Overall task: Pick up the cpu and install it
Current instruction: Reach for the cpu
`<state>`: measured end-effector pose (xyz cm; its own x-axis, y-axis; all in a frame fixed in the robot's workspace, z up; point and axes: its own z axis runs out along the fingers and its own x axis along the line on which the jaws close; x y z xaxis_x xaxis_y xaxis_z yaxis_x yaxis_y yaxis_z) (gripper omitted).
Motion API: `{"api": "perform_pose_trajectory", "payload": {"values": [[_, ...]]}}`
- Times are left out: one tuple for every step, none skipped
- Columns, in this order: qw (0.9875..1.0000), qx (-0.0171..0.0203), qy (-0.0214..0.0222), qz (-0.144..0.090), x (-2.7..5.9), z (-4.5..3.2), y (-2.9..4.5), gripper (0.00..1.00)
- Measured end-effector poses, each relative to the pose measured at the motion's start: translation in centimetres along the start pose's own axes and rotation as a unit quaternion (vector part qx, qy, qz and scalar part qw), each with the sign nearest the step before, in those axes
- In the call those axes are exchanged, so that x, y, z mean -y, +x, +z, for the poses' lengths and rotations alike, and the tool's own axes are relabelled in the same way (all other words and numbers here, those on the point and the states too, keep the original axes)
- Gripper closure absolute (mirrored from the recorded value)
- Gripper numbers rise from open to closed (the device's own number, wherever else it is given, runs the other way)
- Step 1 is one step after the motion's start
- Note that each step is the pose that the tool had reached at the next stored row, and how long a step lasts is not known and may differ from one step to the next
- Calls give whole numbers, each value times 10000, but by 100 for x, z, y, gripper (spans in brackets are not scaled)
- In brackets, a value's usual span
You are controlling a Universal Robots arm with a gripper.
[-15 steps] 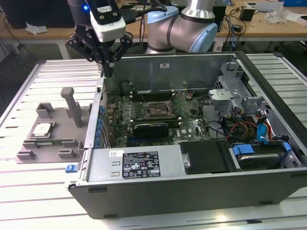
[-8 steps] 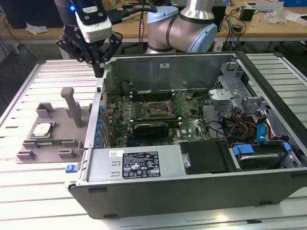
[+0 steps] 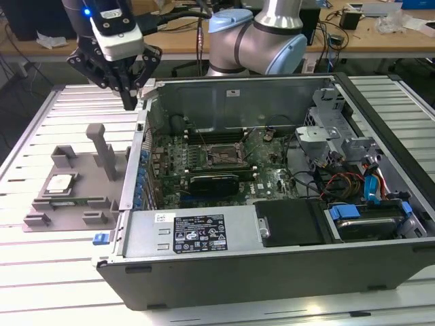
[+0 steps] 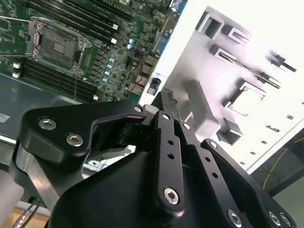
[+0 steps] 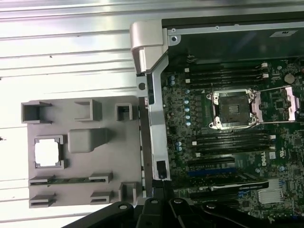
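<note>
So at this point the black 2-finger tool (image 3: pixel 128 100) hung in the air with its fingers pressed together and nothing pinched between them. Its tips pointed down over the seam between the grey plastic holder tray (image 3: pixel 68 212) and the side wall of the big open grey computer case (image 3: pixel 272 272). The small flat square silvery-white cpu (image 3: pixel 60 183) sat in its square pocket on that tray, out on the slatted metal desk (image 3: pixel 27 136) toward the exterior view's left. It was well apart from the tool, lower than it, and nothing touched it. In the first wrist view the cpu showed as a bright white square in the pocket, just beside a grey block that stuck up from the tray. Inside the case the green motherboard (image 3: pixel 170 159) lay flat. The dark square metal socket (image 5: pixel 232 109) on it had its frame flipped open to 1 side, with black memory slots running along 2 of its sides. A long black rectangular card (image 3: pixel 214 180) stood plugged in just beside the socket, between it and the silver power supply box (image 3: pixel 197 231) in the exterior view. The silver-and-blue robot arm (image 3: pixel 272 41) stood behind the case.
</note>
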<state>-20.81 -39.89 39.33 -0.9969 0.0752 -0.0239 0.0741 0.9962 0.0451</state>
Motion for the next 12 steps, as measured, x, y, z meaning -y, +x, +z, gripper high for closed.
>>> {"api": "perform_pose_trajectory", "payload": {"values": [[10000,0,0,0,1,-1,18,89],[10000,1,0,1,4,-2,51,89],[10000,2,0,0,7,-2,97,89],[10000,2,0,0,8,-2,113,89],[10000,2,0,0,9,-3,130,89],[10000,2,0,0,11,-1,156,89],[10000,3,0,0,13,2,186,89],[10000,3,0,0,15,8,218,89],[10000,3,0,0,17,15,251,89],[10000,3,0,0,18,25,285,89],[10000,4,-1,0,17,37,308,89],[10000,3,0,0,16,47,320,89]]}}
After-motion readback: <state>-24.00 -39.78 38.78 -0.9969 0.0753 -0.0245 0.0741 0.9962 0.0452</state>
